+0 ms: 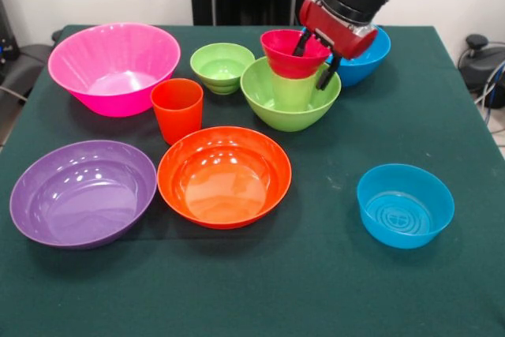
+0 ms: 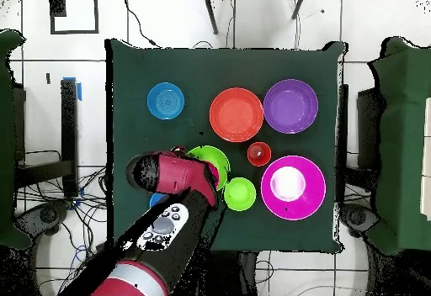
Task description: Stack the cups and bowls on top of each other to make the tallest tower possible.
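A medium green bowl [image 1: 289,100] stands right of centre at the back. A lime green cup [image 1: 293,91] stands in it, and a small red bowl [image 1: 293,53] sits on the cup. My gripper [image 1: 316,58] comes down from above and is open around the red bowl's right rim, one finger inside and one outside. The orange cup [image 1: 177,108] stands upright between the pink bowl [image 1: 114,66] and the orange bowl [image 1: 224,175]. In the overhead view my arm [image 2: 172,179] covers most of the green bowl [image 2: 215,158].
A small green bowl [image 1: 222,66] stands behind centre and a purple bowl [image 1: 83,192] at the front left. One blue bowl [image 1: 405,204] is at the front right, another [image 1: 371,59] sits behind my gripper. All rest on a dark green cloth [image 1: 331,274].
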Controlling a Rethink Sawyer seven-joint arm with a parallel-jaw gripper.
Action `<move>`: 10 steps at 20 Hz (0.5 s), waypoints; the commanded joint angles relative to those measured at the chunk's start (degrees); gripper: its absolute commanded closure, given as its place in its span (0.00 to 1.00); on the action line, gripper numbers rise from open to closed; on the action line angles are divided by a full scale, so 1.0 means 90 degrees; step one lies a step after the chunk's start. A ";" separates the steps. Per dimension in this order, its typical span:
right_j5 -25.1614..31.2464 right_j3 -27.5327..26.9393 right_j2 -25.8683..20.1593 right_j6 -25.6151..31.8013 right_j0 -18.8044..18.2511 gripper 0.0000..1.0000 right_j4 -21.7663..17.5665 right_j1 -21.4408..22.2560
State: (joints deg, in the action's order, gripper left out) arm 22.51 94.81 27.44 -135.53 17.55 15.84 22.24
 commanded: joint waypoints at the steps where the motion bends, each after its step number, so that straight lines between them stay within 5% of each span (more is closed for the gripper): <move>1: -0.0911 0.0452 -0.1414 -0.0654 -0.0354 0.00 0.0071 0.0262; 10: -0.0324 0.0433 -0.1085 -0.0547 -0.0170 0.00 -0.0109 0.0685</move>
State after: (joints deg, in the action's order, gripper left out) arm 17.40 95.80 24.83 -135.53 15.45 15.82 26.06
